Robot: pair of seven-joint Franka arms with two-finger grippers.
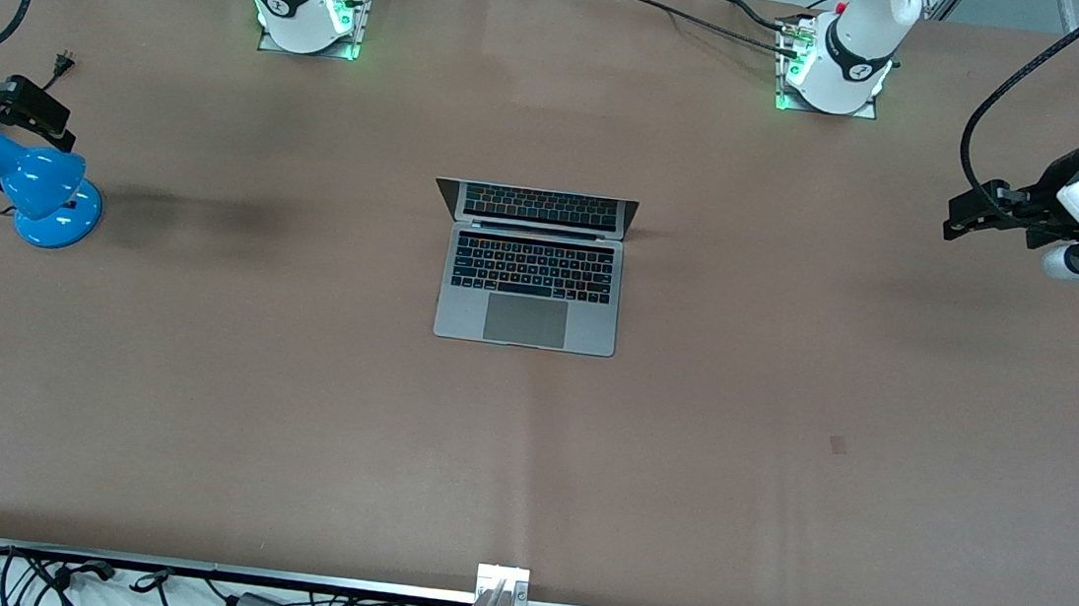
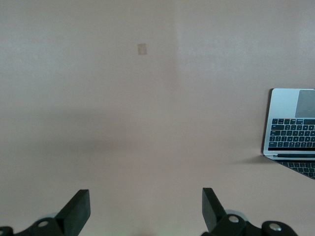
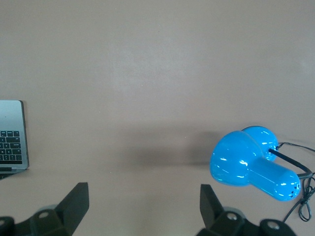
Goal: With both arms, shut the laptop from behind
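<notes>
The silver-grey laptop (image 1: pixel 529 287) stands open at the middle of the brown table, its keyboard toward the front camera and its dark screen (image 1: pixel 537 207) tilted back toward the arms' bases. A corner of it shows in the left wrist view (image 2: pixel 291 123) and in the right wrist view (image 3: pixel 12 137). My left gripper (image 1: pixel 955 220) is open and empty, up over the left arm's end of the table, well away from the laptop; its fingers (image 2: pixel 78 209) frame bare table. My right gripper (image 1: pixel 61 130) is open and empty over the right arm's end, above a blue lamp.
A blue desk lamp (image 1: pixel 41 186) with a black cord stands at the right arm's end of the table, also in the right wrist view (image 3: pixel 251 164). A small tape mark (image 1: pixel 838 445) lies on the table nearer the front camera, toward the left arm's end.
</notes>
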